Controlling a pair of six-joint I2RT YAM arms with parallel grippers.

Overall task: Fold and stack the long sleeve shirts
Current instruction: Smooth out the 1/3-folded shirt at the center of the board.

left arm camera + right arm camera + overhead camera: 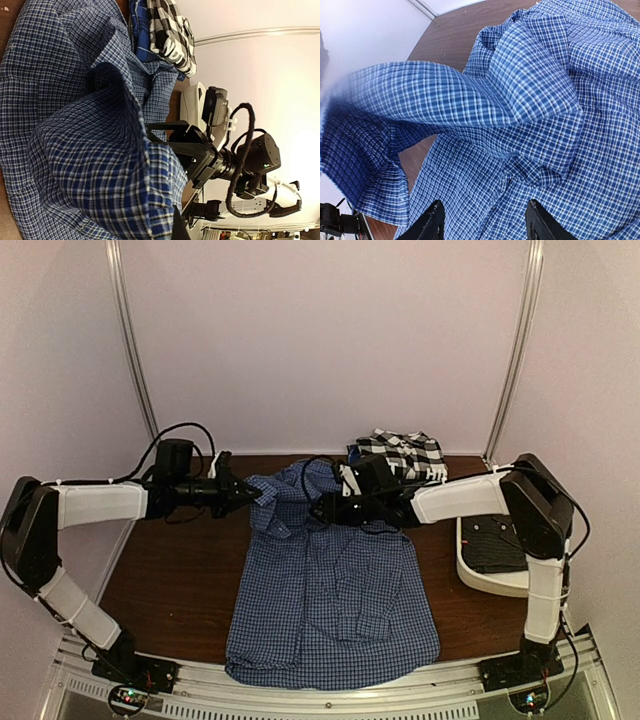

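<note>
Brown surface (170, 560), blue fine-check shirt (330, 600) spread across the middle, one sleeve looks folded in. Early days, I'd say. My left claw (252, 496) pinches its raised shoulder, my right claw (485, 205) hovers spread over the collar. At the back the black-and-white shirt (405, 452) sits folded on a blue garment, so something's stacked already.

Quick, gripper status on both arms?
Left gripper: closed on the blue-and-white check shirt, near its collar end.
Right gripper: open over that shirt, holding nothing.

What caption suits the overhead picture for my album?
Left pincer grips a blue-and-white fine-check cloth shirt on the brown table; right pincer hovers open.
</note>
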